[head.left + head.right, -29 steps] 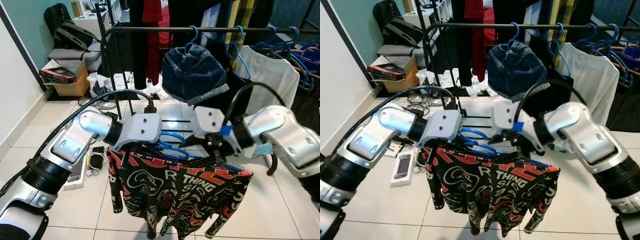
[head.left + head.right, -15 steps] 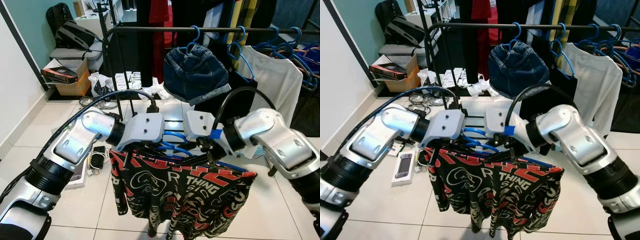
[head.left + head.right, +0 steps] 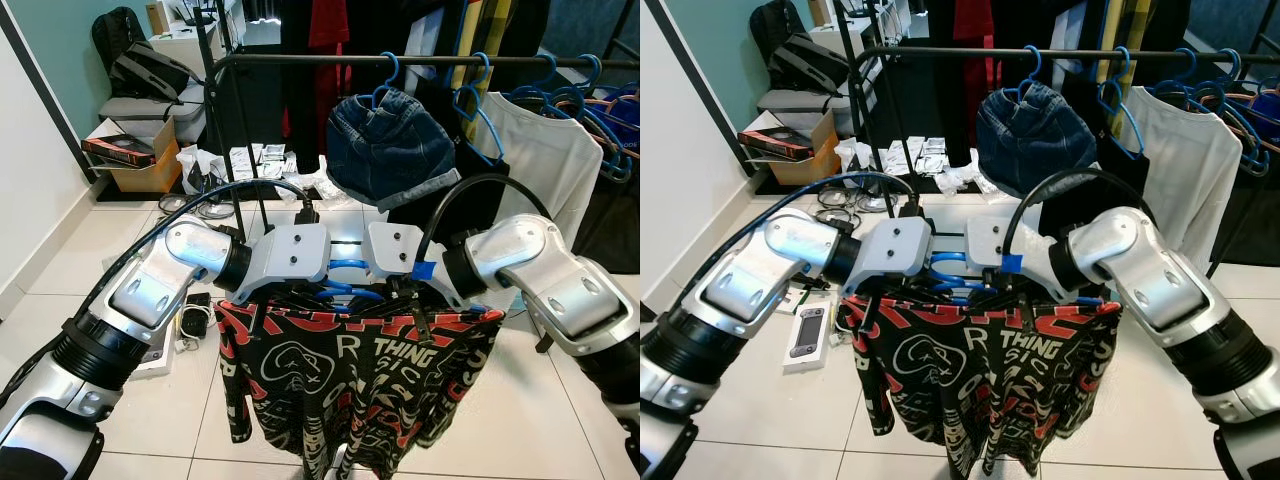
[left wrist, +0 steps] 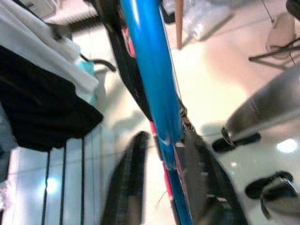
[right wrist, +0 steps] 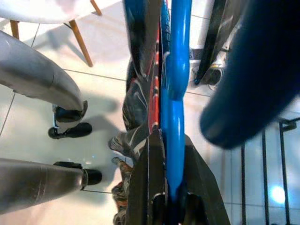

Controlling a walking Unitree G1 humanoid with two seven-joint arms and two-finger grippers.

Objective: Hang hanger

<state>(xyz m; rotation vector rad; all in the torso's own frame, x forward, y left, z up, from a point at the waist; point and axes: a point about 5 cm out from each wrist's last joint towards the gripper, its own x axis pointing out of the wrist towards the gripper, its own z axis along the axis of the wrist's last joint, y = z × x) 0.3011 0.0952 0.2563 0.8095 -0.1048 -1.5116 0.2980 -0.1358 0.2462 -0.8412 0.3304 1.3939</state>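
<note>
Hanger (image 3: 345, 292), blue, carrying a black-and-red printed garment (image 3: 360, 385), is held level between both arms in front of the clothes rail (image 3: 420, 61), below its height. Left gripper (image 4: 159, 187) is open around the blue bar and right gripper (image 5: 166, 187) clenches it. Lifting and hooking appear left to do; a free stretch of rail lies left of the denim shorts (image 3: 388, 148).
</note>
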